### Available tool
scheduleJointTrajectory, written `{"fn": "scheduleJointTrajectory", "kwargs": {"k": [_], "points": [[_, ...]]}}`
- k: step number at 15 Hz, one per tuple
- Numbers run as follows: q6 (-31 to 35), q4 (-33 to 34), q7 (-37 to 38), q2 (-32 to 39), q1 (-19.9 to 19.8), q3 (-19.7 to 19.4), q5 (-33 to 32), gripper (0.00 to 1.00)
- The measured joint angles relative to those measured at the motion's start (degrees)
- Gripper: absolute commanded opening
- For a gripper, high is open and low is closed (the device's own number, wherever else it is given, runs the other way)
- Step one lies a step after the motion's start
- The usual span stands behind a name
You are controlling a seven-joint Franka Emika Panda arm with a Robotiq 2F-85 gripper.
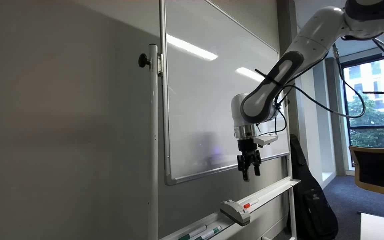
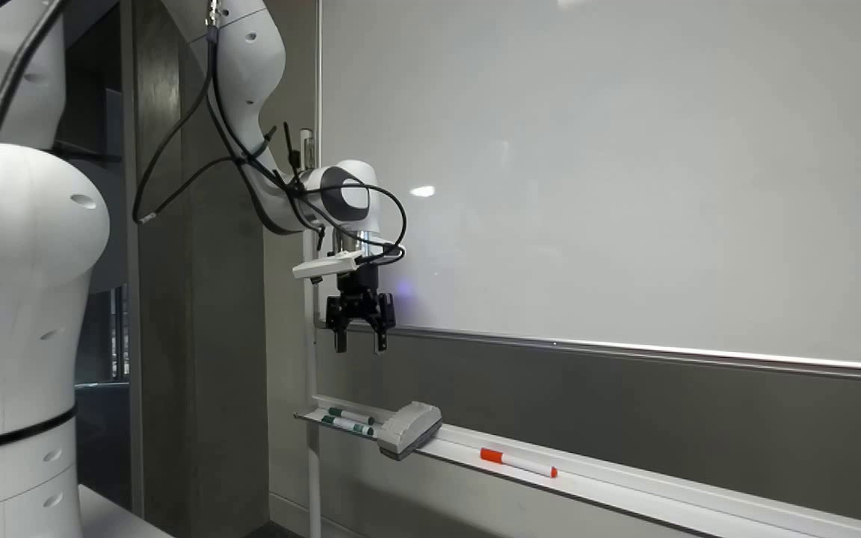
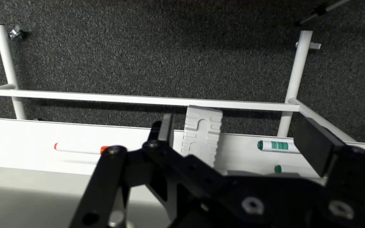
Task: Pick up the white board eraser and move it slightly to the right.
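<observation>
The white board eraser is a pale, ridged oblong block lying across the pen tray, with one end jutting over the front edge. It also shows on the tray in an exterior view and in the wrist view. No red patch shows on it. My gripper hangs above the tray, fingers down, apart from the eraser; it shows likewise in an exterior view. In the wrist view the gripper is open with nothing held. The eraser shows nearer the left finger there, its lower end hidden behind the gripper.
A red-capped marker lies on the tray on one side of the eraser. Two green-capped markers lie on the other side. The whiteboard panel and its bottom rail stand above and behind the tray. A white stand post rises beside the panel.
</observation>
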Motion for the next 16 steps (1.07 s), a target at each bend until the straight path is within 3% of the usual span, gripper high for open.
{"fn": "scheduleJointTrajectory", "kwargs": {"k": [11,16], "points": [[8.37,8.22,-0.39,20.30,-0.05,-0.54,0.81,1.00],[8.64,8.61,-0.41,21.28,0.12,-0.58,0.84,1.00]]}}
